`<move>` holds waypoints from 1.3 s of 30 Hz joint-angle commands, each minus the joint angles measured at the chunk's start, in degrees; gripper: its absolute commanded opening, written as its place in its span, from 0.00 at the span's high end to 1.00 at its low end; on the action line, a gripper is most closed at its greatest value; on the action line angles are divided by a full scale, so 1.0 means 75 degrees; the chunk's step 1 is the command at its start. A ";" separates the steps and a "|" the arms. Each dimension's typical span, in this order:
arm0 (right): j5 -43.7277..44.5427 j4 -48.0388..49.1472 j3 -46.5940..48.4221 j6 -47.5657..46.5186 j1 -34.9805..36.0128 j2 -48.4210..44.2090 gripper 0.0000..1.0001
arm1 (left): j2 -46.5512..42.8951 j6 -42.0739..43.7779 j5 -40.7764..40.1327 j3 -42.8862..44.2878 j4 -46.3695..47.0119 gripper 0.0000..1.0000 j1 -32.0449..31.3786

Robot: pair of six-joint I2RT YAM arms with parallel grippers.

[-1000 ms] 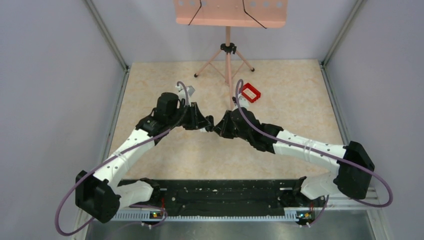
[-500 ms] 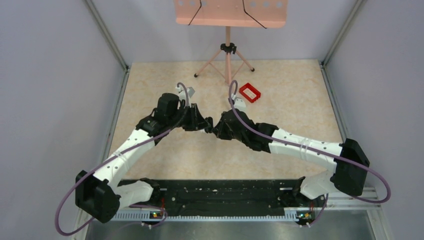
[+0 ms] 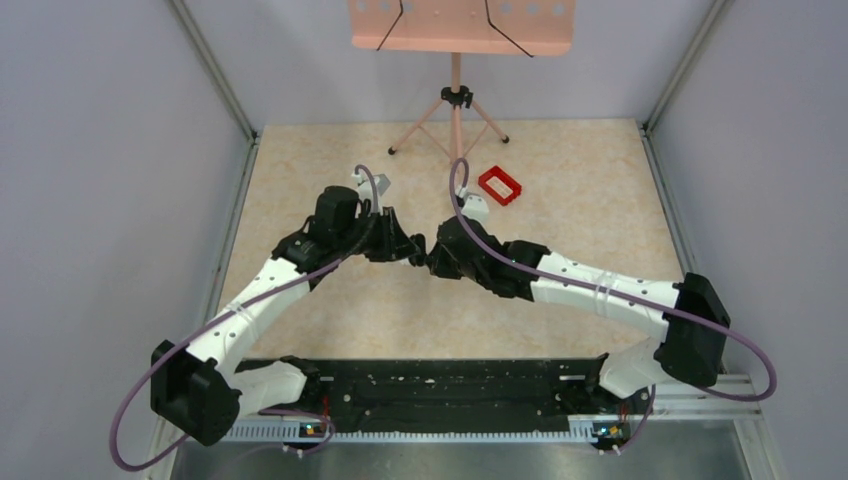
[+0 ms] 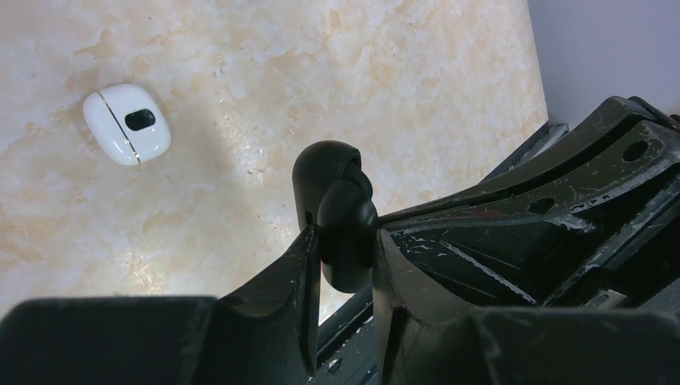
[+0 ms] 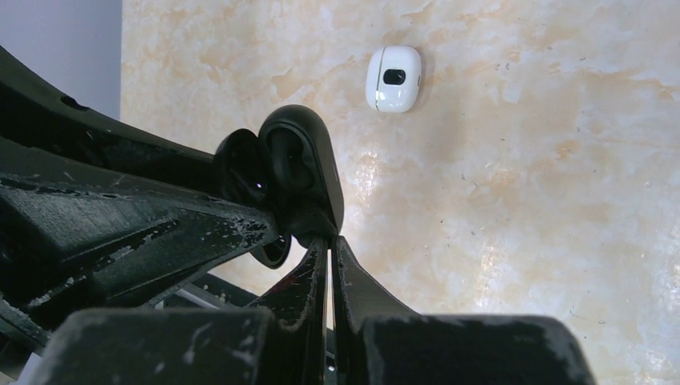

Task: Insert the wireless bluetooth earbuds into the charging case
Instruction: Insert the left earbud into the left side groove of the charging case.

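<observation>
Left wrist: my left fingers [image 4: 309, 253] clamp the charging case [image 4: 325, 172], bracing it for my closed right fingers [image 5: 319, 261] alongside.

You have the charging case [image 4: 345, 233] up off the worktop, pinched across its lower half between the fingers of the left end effector [image 4: 345, 238]. It is small, glossy black and oval, and it stands open. The lid rises upright behind the gripped half. From the right wrist view, one shell faces you with its moulded hollows showing, and the other half curves away to its left. Whether a bud sits in those hollows you cannot tell, since everything there is the same black.
</observation>
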 commanded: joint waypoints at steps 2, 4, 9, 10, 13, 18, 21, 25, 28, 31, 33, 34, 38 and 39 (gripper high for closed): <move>0.0480 -0.0441 0.0632 0.0022 0.0224 0.0238 1.00 | -0.0034 0.0085 0.0118 0.0313 0.0132 1.00 -0.0010; 0.0431 -0.0369 0.0593 0.0046 0.0221 0.0224 1.00 | -0.0033 0.0097 0.0112 0.0317 0.0119 1.00 -0.0005; 0.0195 0.0237 0.0260 -0.0112 0.0223 -0.0068 1.00 | -0.0017 0.0154 0.0086 0.0317 0.0098 1.00 -0.0009; 0.0162 0.0387 0.0190 -0.0139 0.0224 -0.0108 1.00 | -0.0010 0.0155 0.0095 0.0307 0.0099 1.00 -0.0011; 0.0088 0.0441 0.0154 -0.0177 0.0225 -0.0120 1.00 | -0.0011 0.0133 0.0132 0.0313 0.0080 1.00 -0.0007; 0.0074 0.0453 0.0119 -0.0180 0.0224 -0.0137 0.87 | -0.0051 0.0178 0.0073 0.0317 0.0069 1.00 -0.0008; 0.0128 0.0459 0.0058 -0.0158 0.0223 -0.0214 0.84 | -0.0058 0.0201 0.0080 0.0312 0.0041 1.00 -0.0007; 0.0178 0.0477 -0.0012 -0.0151 0.0226 -0.0320 0.79 | -0.0076 0.0213 0.0068 0.0317 0.0038 1.00 -0.0004; 0.0196 0.0525 -0.0051 -0.0157 0.0227 -0.0410 0.76 | -0.0056 0.0229 0.0102 0.0329 0.0033 1.00 -0.0004; 0.0253 0.0569 -0.0088 -0.0169 0.0223 -0.0457 0.71 | -0.0024 0.0261 0.0242 0.0350 0.0044 1.00 -0.0014; 0.0250 0.0596 -0.0111 -0.0181 0.0222 -0.0458 0.70 | 0.0005 0.0292 0.0342 0.0394 0.0008 1.00 -0.0009; 0.0248 0.0594 -0.0113 -0.0186 0.0219 -0.0468 0.70 | 0.0022 0.0312 0.0380 0.0408 -0.0020 1.00 -0.0008; 0.0219 0.0643 -0.0209 -0.0181 0.0189 -0.0524 0.70 | 0.0063 0.0331 0.0489 0.0446 -0.0054 1.00 -0.0015; 0.0198 0.0673 -0.0254 -0.0180 0.0165 -0.0556 0.70 | 0.0079 0.0331 0.0513 0.0446 -0.0057 1.00 -0.0003</move>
